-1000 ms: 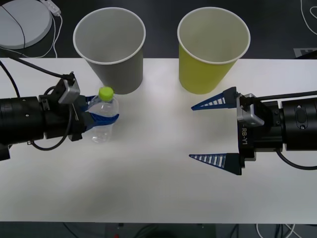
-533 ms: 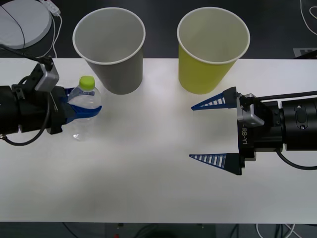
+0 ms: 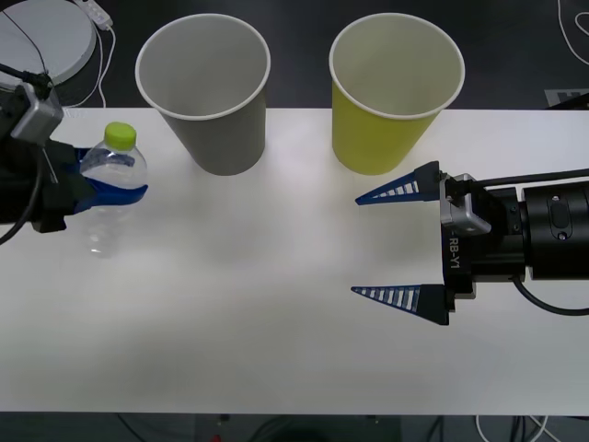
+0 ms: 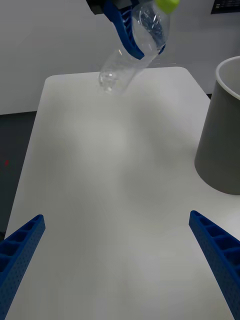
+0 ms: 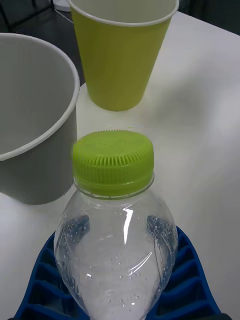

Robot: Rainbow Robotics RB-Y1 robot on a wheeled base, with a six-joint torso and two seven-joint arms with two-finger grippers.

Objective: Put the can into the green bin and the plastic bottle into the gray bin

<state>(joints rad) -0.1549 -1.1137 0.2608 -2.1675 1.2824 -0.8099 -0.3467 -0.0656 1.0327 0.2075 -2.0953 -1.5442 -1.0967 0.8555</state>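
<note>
Plastic bottle (image 3: 112,189) upright-ish, cap up

cups: 2 – 1 gray bin (image 3: 204,87), 1 green bin (image 3: 394,90) | bottles: 1 – plastic bottle (image 3: 111,189), clear w/ lime cap | grippers: 2 – left gripper (image 3: 101,187), right gripper (image 3: 396,245) | tables: 1 – white table (image 3: 276,313) | cans: 0 seen

White table (image 3: 276,350) bearing two upright cups at its far edge: the gray bin (image 3: 207,92) and the green bin (image 3: 391,92), near one another.
</note>
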